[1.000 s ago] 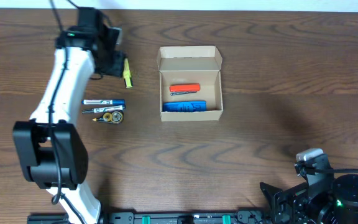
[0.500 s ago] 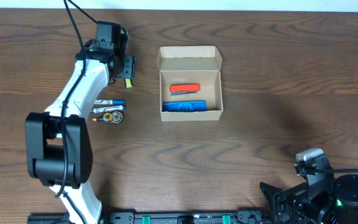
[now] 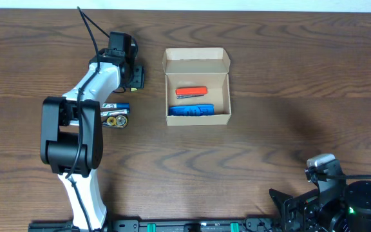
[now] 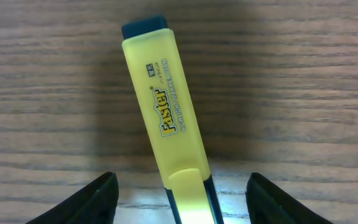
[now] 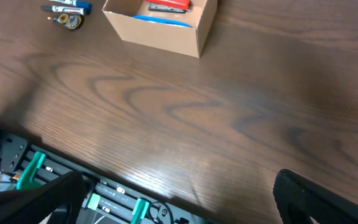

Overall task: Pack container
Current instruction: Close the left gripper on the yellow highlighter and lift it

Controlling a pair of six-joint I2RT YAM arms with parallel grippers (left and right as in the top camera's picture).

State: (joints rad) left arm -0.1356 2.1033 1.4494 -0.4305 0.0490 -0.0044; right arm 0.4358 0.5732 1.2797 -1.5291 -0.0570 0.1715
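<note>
Left gripper (image 4: 182, 193) has come down from just above, now directly over yellow highlighter (image 4: 166, 106). Fingers (image 4: 98, 199) spread, one each side of barrel, not touching. Highlighter lies flat on desk (image 3: 269, 129). Container (image 3: 197, 61) just beside, lid open, red item (image 3: 190, 91) and blue item (image 3: 190, 110) inside. Grasp comes next, I judge. Right gripper (image 5: 185, 199) parked, spread, empty.

The left arm (image 3: 95, 84) swings to the right, its elbow following closer in. The left gripper (image 3: 134, 76), a second ago just left of the yellow highlighter (image 4: 166, 118), now sits over it, fingers spread either side, hiding it from overhead.
</note>
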